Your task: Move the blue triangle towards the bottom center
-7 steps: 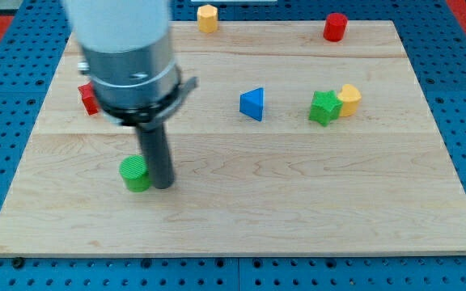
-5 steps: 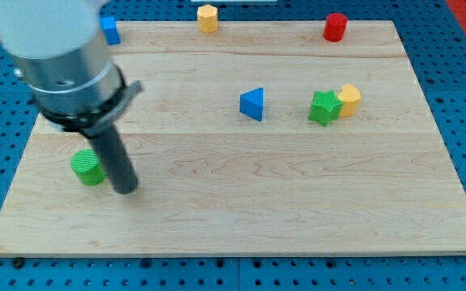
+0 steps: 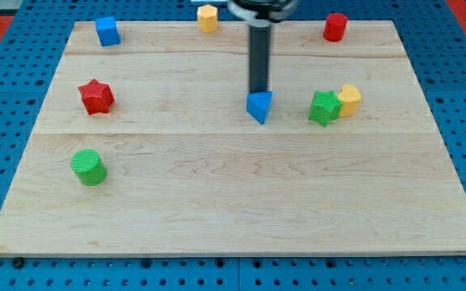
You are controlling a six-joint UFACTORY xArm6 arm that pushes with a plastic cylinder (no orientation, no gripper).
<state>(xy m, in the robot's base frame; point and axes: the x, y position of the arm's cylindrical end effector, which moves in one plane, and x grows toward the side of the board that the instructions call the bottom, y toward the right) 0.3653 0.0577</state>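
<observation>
The blue triangle (image 3: 258, 107) lies near the middle of the wooden board (image 3: 233, 202), slightly toward the view's right. My rod comes down from the view's top, and my tip (image 3: 258, 91) stands right at the triangle's top edge, touching it or nearly so.
A green star (image 3: 324, 107) and a yellow block (image 3: 349, 99) sit together right of the triangle. A red cylinder (image 3: 335, 27) and a yellow block (image 3: 208, 17) are at the top edge. A blue cube (image 3: 107, 31), a red star (image 3: 96, 96) and a green cylinder (image 3: 88, 166) are on the left.
My rod left the green cylinder at the left and now stands at the top of the blue triangle. The green cylinder slid left earlier. The triangle has shifted slightly right and down.
</observation>
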